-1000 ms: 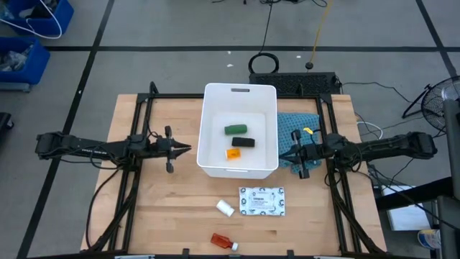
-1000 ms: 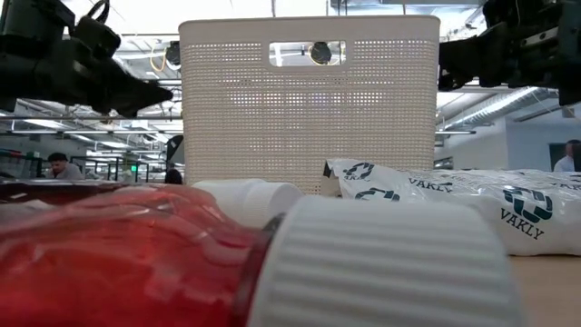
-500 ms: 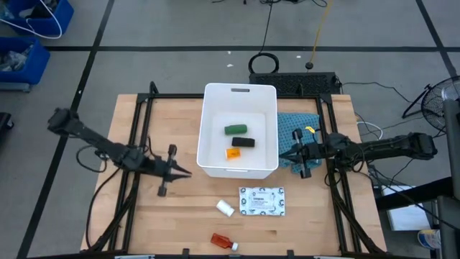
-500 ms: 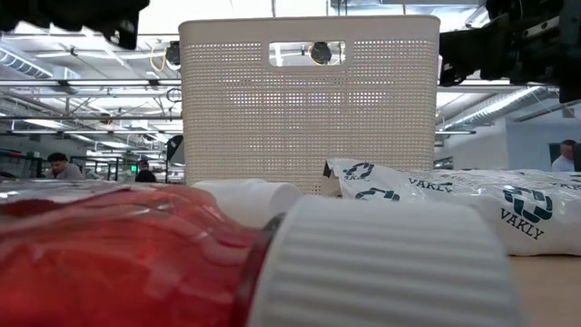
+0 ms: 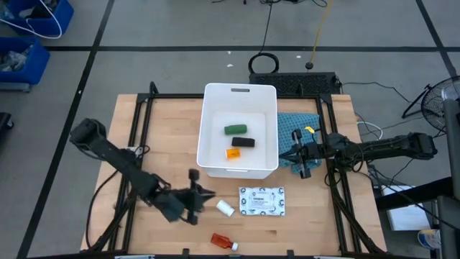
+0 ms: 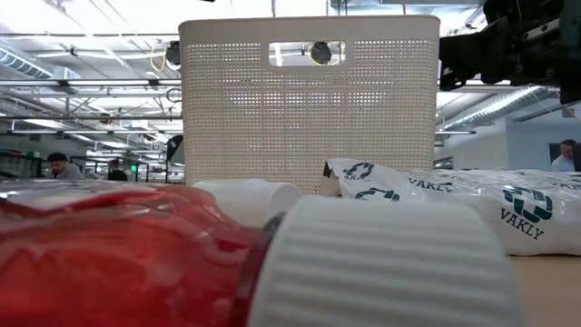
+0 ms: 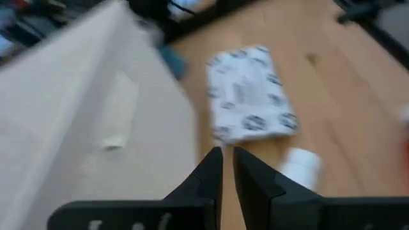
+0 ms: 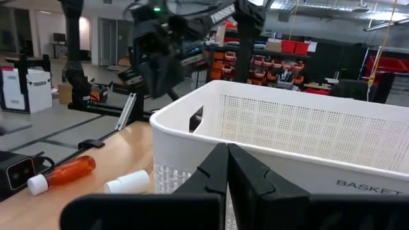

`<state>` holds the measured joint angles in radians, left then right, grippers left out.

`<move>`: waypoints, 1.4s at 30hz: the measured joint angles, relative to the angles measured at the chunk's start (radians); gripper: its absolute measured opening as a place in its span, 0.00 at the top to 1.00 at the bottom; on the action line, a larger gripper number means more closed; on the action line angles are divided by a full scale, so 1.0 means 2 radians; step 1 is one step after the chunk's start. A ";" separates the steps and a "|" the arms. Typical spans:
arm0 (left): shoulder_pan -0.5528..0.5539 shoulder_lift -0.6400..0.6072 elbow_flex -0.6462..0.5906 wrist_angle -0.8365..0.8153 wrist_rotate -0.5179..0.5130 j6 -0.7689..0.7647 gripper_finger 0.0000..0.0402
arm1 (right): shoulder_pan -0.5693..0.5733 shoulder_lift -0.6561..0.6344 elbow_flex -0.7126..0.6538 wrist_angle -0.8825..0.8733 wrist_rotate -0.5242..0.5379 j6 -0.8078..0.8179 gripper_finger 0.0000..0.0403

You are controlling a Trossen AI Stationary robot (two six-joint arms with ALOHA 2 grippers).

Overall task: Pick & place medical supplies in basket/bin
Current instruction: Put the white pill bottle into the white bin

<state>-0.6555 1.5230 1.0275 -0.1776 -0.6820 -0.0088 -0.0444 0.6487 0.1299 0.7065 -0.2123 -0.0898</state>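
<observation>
I see left gripper [image 5: 206, 194] fingers nearly closed, empty, beside small white cylinder [image 5: 226, 208] | right gripper [image 5: 285, 153] clenched, empty, by white basket [image 5: 240, 89] | printed packet [image 5: 261, 201] on table

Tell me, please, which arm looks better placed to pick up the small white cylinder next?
The left. Its gripper sits just beside the white cylinder on the near table, jaws nearly shut. The right gripper hangs beyond the basket, over the cloth.

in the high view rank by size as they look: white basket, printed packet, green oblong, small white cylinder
1. white basket, by far the largest.
2. printed packet.
3. green oblong.
4. small white cylinder.

The overhead camera sees all four from similar distance, though the green oblong lies lower, inside the basket.
</observation>
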 joint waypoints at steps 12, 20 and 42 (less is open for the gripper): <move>0.012 0.069 0.063 -0.060 0.222 0.027 0.49 | 0.000 0.000 0.000 0.000 0.000 0.000 1.00; 0.058 0.075 0.060 -0.063 0.265 0.011 0.18 | 0.000 0.000 0.000 0.000 0.000 -0.001 1.00; 0.120 0.191 0.051 0.007 0.357 0.079 0.10 | 0.000 0.005 0.001 -0.015 0.001 -0.002 1.00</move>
<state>-0.4146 1.9055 1.1302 -0.1631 0.0317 0.1495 -0.0444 0.6585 0.1310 0.6771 -0.2104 -0.0929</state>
